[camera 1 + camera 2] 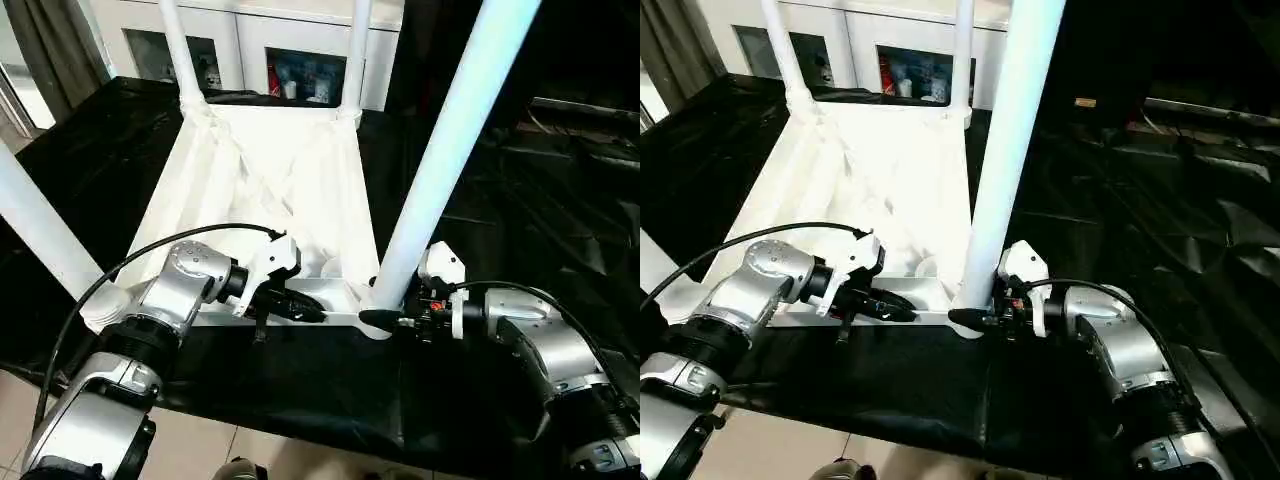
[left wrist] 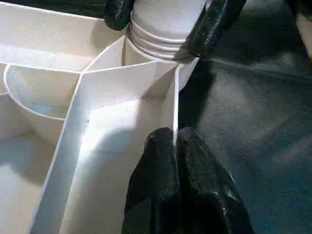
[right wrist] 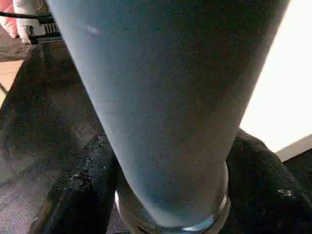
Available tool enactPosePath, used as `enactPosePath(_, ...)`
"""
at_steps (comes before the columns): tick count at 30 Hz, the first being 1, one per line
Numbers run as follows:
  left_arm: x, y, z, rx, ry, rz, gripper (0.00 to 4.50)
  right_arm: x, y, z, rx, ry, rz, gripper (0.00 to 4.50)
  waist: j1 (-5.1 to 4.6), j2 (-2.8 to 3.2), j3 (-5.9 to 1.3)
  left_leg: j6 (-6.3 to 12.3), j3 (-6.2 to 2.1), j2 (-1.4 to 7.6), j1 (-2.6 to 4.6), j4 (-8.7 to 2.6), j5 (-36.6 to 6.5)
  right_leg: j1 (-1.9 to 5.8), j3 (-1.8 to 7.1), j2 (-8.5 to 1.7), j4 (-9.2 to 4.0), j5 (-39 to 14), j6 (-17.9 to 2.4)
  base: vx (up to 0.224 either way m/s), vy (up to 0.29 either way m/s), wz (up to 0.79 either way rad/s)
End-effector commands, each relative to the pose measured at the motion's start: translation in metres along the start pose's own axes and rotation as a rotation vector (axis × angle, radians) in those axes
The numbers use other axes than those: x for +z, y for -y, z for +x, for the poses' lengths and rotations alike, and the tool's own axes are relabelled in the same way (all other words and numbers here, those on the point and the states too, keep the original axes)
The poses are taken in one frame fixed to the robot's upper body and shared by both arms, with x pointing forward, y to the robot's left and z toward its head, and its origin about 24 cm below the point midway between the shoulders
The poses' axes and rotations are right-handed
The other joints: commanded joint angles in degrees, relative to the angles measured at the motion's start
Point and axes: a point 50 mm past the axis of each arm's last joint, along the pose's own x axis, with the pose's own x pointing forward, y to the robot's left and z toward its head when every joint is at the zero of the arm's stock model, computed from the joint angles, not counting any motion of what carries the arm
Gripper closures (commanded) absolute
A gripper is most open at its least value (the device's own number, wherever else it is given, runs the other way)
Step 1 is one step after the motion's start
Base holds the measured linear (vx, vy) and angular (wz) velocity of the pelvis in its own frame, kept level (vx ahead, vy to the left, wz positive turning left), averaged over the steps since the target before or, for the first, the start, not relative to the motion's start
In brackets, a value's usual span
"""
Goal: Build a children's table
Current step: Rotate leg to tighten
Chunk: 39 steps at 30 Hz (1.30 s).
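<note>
The children's table top lies upside down on a black sheet, ribs facing up. Two legs stand in its far corner sockets, and another leg rises at the near left. The near-right leg stands upright in its corner socket. My right gripper is closed around that leg's ribbed base, one finger on each side. My left gripper is shut on the thin near rim wall of the top, just left of that corner.
The black sheet covers the work surface, wrinkled on the right. A white cabinet with glass doors stands behind the table top. The work surface's front edge runs just under my forearms, with tiled floor below.
</note>
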Motion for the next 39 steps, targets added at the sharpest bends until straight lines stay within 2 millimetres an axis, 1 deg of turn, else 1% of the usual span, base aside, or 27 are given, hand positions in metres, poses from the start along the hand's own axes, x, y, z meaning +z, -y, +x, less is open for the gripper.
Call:
enactPosePath(1, 0.013, -0.009, 0.006, 0.125, 0.06, 0.023, 4.5, -0.004, 0.002, 0.005, -0.105, 0.023, 0.048, 1.81, -0.07, -0.49, -3.79, 3.98, -0.87, 2.7, 1.13, -3.69, -9.24, 2.78, 2.18, -3.11, -3.48, -4.59, -16.28, 0.0, 0.0, 0.0)
enactPosePath(3, 0.015, -0.013, 0.011, 0.175, 0.068, 0.014, 4.5, -0.007, 0.006, 0.009, -0.185, 0.024, 0.066, 1.81, -0.23, -0.52, -3.74, 3.4, -0.96, 2.64, 1.12, -3.79, -10.08, 2.76, 2.16, -3.15, -3.68, -6.37, -15.83, 0.0, 0.0, 0.0)
enactPosePath(4, 0.016, -0.014, 0.012, 0.192, 0.072, 0.009, 4.5, -0.008, 0.007, 0.01, -0.212, 0.023, 0.071, 1.81, -0.39, -0.59, -3.68, 2.31, -0.99, 2.5, 1.24, -3.85, -11.51, 2.68, 2.13, -3.16, -4.11, -9.91, -14.84, 0.0, 0.0, 0.0)
enactPosePath(5, 0.017, -0.015, 0.015, 0.208, 0.075, 0.004, 4.5, -0.009, 0.009, 0.012, -0.241, 0.022, 0.076, 1.82, -0.4, -0.62, -3.65, 2.09, -1.07, 2.48, 1.16, -3.9, -11.84, 2.78, 2.11, -3.18, -4.17, -10.8, -14.45, 0.0, 0.0, 0.0)
enactPosePath(6, 0.02, -0.018, 0.025, 0.273, 0.09, -0.019, 4.5, -0.013, 0.013, 0.018, -0.356, 0.023, 0.108, 1.82, -0.61, -0.55, -3.51, 1.58, -0.98, 2.49, 1.19, -3.96, -12.21, 2.5, 2.19, -3.09, -4.36, -11.94, -13.81, 0.0, 0.0, 0.0)
enactPosePath(7, 0.023, -0.02, 0.034, 0.312, 0.099, -0.035, 4.5, -0.015, 0.017, 0.024, -0.443, 0.03, 0.141, 1.82, -0.89, -0.58, -3.23, 0.68, -1.08, 2.39, 1.34, -4.16, -14.1, 2.34, 2.13, -3.04, -4.71, -15.07, -13.22, 0.0, 0.0, 0.0)
enactPosePath(8, 0.026, -0.022, 0.041, 0.347, 0.107, -0.051, 4.5, -0.017, 0.018, 0.029, -0.509, 0.043, 0.182, 1.82, -0.96, -0.67, -3.33, 0.23, -1.14, 2.3, 1.32, -4.18, -14.72, 2.5, 2.08, -3.05, -4.79, -16.55, -12.73, 0.0, 0.0, 0.0)
enactPosePath(9, 0.031, -0.023, 0.049, 0.377, 0.119, -0.067, 4.5, -0.017, 0.018, 0.035, -0.563, 0.058, 0.226, 1.82, -1.01, -0.66, -3.34, -0.16, -1.22, 2.29, 1.37, -4.22, -15.28, 2.45, 2.11, -3.17, -4.93, -17.95, -12.18, 0.0, 0.0, 0.0)
enactPosePath(10, 0.034, -0.023, 0.055, 0.394, 0.13, -0.077, 4.5, -0.018, 0.018, 0.039, -0.6, 0.065, 0.252, 1.82, -1.14, -0.71, -3.37, -0.68, -1.33, 2.25, 1.61, -4.29, -16.23, 2.29, 2.14, -3.13, -5.27, -20.14, -10.98, 0.0, 0.0, 0.0)
enactPosePath(11, 0.039, -0.023, 0.063, 0.41, 0.138, -0.084, 4.5, -0.018, 0.018, 0.044, -0.642, 0.07, 0.283, 1.82, -1.22, -0.71, -3.35, -0.59, -1.31, 2.29, 1.55, -4.32, -16.11, 2.23, 2.23, -3.13, -5.31, -19.91, -10.82, 0.0, 0.0, 0.0)
enactPosePath(12, 0.039, -0.023, 0.063, 0.41, 0.138, -0.084, 4.5, -0.018, 0.018, 0.044, -0.642, 0.07, 0.283, 1.82, -1.22, -0.74, -3.38, -0.19, -1.37, 2.21, 1.54, -4.33, -16.06, 2.27, 2.19, -3.06, -5.4, -19.63, -10.49, 0.0, 0.0, 0.0)
enactPosePath(13, 0.041, -0.022, 0.068, 0.42, 0.143, -0.086, 4.5, -0.018, 0.018, 0.047, -0.67, 0.071, 0.301, 1.82, -1.19, -0.48, -3.43, 0.04, -1.36, 2.2, 1.46, -4.32, -15.64, 2.34, 2.27, -3.04, -5.31, -18.79, -10.44, 0.0, 0.0, 0.0)
enactPosePath(16, 0.051, -0.015, 0.087, 0.387, 0.15, -0.058, 4.5, -0.012, 0.01, 0.064, -0.66, 0.075, 0.268, 1.82, -1.2, -0.45, -3.62, 1.25, -1.15, 2.11, 1.29, -4.13, -13.54, 2.42, 2.32, -2.86, -5.02, -13.84, -11.13, 0.0, 0.0, 0.0)
enactPosePath(17, 0.052, -0.015, 0.087, 0.385, 0.149, -0.055, 4.5, -0.011, 0.009, 0.065, -0.658, 0.076, 0.263, 1.82, -1.12, -0.45, -3.62, 1.46, -1.14, 2.06, 1.27, -4.11, -13.39, 2.49, 2.32, -2.91, -5.01, -13.71, -11.18, 0.0, 0.0, 0.0)
enactPosePath(18, 0.053, -0.013, 0.091, 0.367, 0.149, -0.042, 4.5, -0.009, 0.008, 0.068, -0.655, 0.08, 0.232, 1.82, -1.07, -0.08, -3.63, 1.71, -1.22, 2.05, 1.19, -4.16, -13.34, 2.58, 2.3, -3.0, -5.03, -13.95, -11.14, 0.0, 0.0, 0.0)
enactPosePath(20, 0.052, -0.013, 0.09, 0.359, 0.145, -0.036, 4.5, -0.007, 0.009, 0.068, -0.65, 0.098, 0.229, 1.82, -1.17, -0.26, -3.58, 1.82, -1.19, 2.05, 1.19, -4.22, -13.92, 2.55, 2.26, -2.91, -5.15, -14.57, -11.0, 0.0, 0.0, 0.0)
enactPosePath(21, 0.051, -0.013, 0.089, 0.354, 0.142, -0.033, 4.5, -0.006, 0.01, 0.067, -0.645, 0.111, 0.229, 1.48, -1.12, -0.18, -3.57, 1.82, -1.24, 2.07, 1.21, -4.25, -14.17, 2.56, 2.24, -2.97, -5.2, -14.98, -10.96, 0.0, 0.0, 0.0)
enactPosePath(22, 0.049, -0.012, 0.086, 0.335, 0.138, -0.028, 4.5, -0.004, 0.011, 0.064, -0.636, 0.124, 0.229, 1.27, -1.15, -0.13, -3.55, 1.75, -1.28, 2.13, 1.29, -4.35, -14.91, 2.49, 2.23, -2.93, -5.27, -15.73, -10.81, 0.0, 0.0, 0.0)
enactPosePath(25, 0.038, -0.012, 0.073, 0.281, 0.114, -0.015, 4.5, 0.002, 0.012, 0.053, -0.517, 0.143, 0.172, 0.94, -1.16, -0.17, -3.66, 2.21, -1.33, 2.16, 1.08, -4.32, -14.7, 2.7, 2.24, -2.95, -5.1, -14.53, -10.94, 0.0, 0.0, 0.0)
enactPosePath(26, 0.034, -0.011, 0.069, 0.269, 0.105, -0.011, 4.5, 0.004, 0.011, 0.05, -0.48, 0.139, 0.139, 0.94, -1.2, -0.24, -3.68, 2.69, -1.28, 2.19, 0.96, -4.25, -13.96, 2.83, 2.24, -2.91, -4.95, -12.72, -11.31, 0.0, 0.0, 0.0)
enactPosePath(28, 0.026, -0.01, 0.06, 0.231, 0.081, -0.002, 4.5, 0.007, 0.007, 0.043, -0.37, 0.13, 0.074, 0.94, -1.18, -0.27, -3.61, 3.49, -1.26, 2.2, 0.86, -4.21, -13.31, 2.99, 2.16, -2.97, -4.89, -11.62, -12.01, 0.0, 0.0, 0.0)
enactPosePath(30, 0.019, -0.008, 0.05, 0.186, 0.067, 0.006, 4.5, 0.007, 0.004, 0.034, -0.27, 0.112, 0.036, 0.94, -1.23, -0.29, -3.54, 4.01, -1.21, 2.24, 0.83, -4.15, -13.71, 3.03, 2.19, -3.02, -4.92, -12.23, -12.18, 0.0, 0.0, 0.0)
enactPosePath(31, 0.014, -0.005, 0.041, 0.133, 0.064, 0.021, 4.5, 0.006, 0.001, 0.026, -0.196, 0.089, 0.003, 0.94, -1.2, -0.22, -3.56, 4.0, -1.27, 2.35, 0.9, -4.21, -13.79, 3.04, 2.2, -3.08, -4.88, -12.34, -12.32, 0.0, 0.0, 0.0)
enactPosePath(33, 0.013, -0.004, 0.039, 0.114, 0.064, 0.028, 4.5, 0.006, 0.001, 0.024, -0.178, 0.082, -0.005, 0.94, -1.36, -0.26, -3.59, 4.18, -1.25, 2.45, 0.85, -4.19, -13.6, 2.98, 2.23, -3.02, -4.72, -11.81, -12.85, 0.0, 0.0, 0.0)
enactPosePath(34, 0.011, 0.0, 0.031, 0.059, 0.064, 0.027, 4.5, 0.007, -0.001, 0.017, -0.111, 0.074, -0.007, 0.94, -1.41, -0.2, -3.62, 4.07, -1.2, 2.55, 1.04, -4.18, -13.51, 2.83, 2.21, -2.98, -4.62, -11.19, -13.65, 0.0, 0.0, 0.0)
enactPosePath(38, 0.001, 0.003, 0.012, -0.015, 0.02, 0.007, 4.5, 0.007, -0.004, 0.005, 0.005, 0.038, -0.025, 0.94, -0.96, 0.07, -3.67, 4.33, -1.01, 2.88, 1.27, -4.17, -12.5, 2.76, 2.19, -2.83, -4.13, -8.41, -15.11, 0.0, 0.0, 0.0)
enactPosePath(39, 0.0, 0.003, 0.009, -0.022, 0.013, 0.006, 4.5, 0.006, -0.005, 0.004, 0.015, 0.032, -0.023, 0.94, -0.91, 0.12, -3.6, 4.32, -0.98, 2.9, 1.18, -4.18, -12.36, 2.7, 2.16, -2.77, -4.03, -7.99, -15.31, 0.0, 0.0, 0.0)
